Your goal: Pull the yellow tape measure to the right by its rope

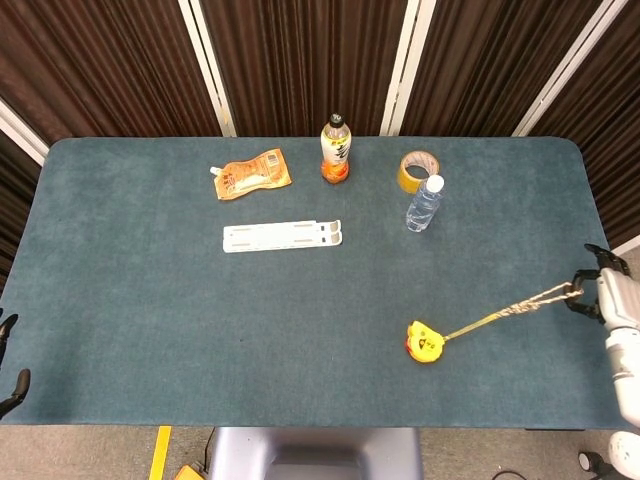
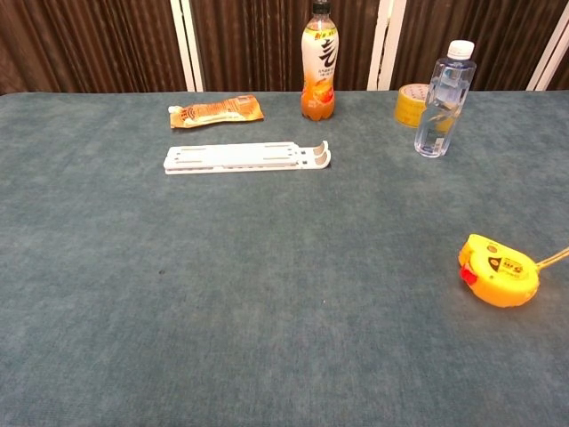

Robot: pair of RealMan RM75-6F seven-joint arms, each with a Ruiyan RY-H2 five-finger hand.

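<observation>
Your right hand [image 1: 612,296], at the right edge of the head view, grips the rope [image 1: 540,298]. The rope runs taut down-left to the yellow tape measure [image 1: 424,341], lower right of centre. Your left hand [image 1: 8,362] barely shows; I cannot tell its fingers.

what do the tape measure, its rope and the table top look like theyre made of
Tape measure: likely hard plastic, smooth yellow shell with a slight sheen. Rope: looks like twisted natural fibre, tan and knotted. Table top: seemingly felt or short-pile cloth, matte teal with fine grain.
</observation>
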